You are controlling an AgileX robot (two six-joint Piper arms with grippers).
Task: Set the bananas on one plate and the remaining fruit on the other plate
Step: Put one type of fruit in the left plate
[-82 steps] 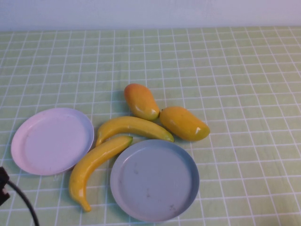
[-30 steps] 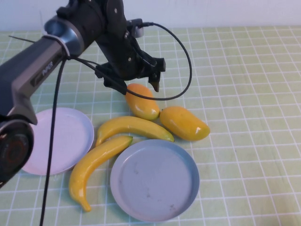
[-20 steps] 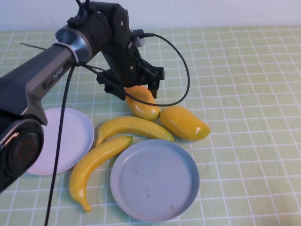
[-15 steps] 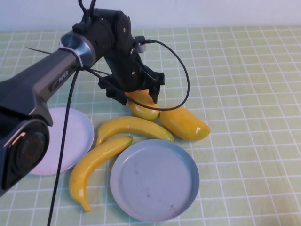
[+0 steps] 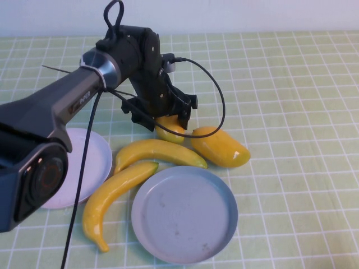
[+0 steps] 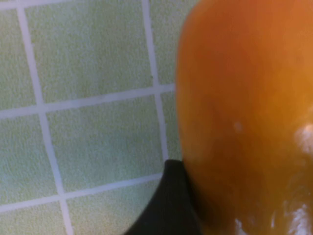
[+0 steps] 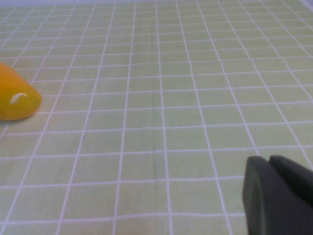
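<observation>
Starting nearest the robot, the round grey-blue plate with a raised rim [image 5: 184, 214] lies bare, and the round pale pink shallow plate [image 5: 96, 162] to its left is partly hidden behind the left arm; neither holds any fruit yet. Between them one long, curved, glossy yellow plastic banana [image 5: 115, 199] lies slanted, its greenish tip just beside a second banana [image 5: 159, 152] that lies beyond the far rim of the grey-blue plate. Beyond that, a plump yellow-orange mango [image 5: 220, 147] lies on the green checked tablecloth [image 5: 291, 112], its end touching another mango with a reddish blush [image 5: 170, 129].

The left gripper [image 5: 162, 115] is down over this farther mango, jaws spread wide on either side of its far end and not yet clamped; the left wrist view shows one dark finger [image 6: 168, 205] against the orange skin [image 6: 244, 117]. The right gripper [image 7: 279, 198] is parked low over bare cloth off to the right, clenched on nothing.

The mangoes look hard, light and slick, so the rounded skin will probably squirt out of a pinch near the tapered tip. A grip across the fattest middle seems safest. The bananas look equally stiff and smooth; mid-length across the curve seems the balanced hold.
</observation>
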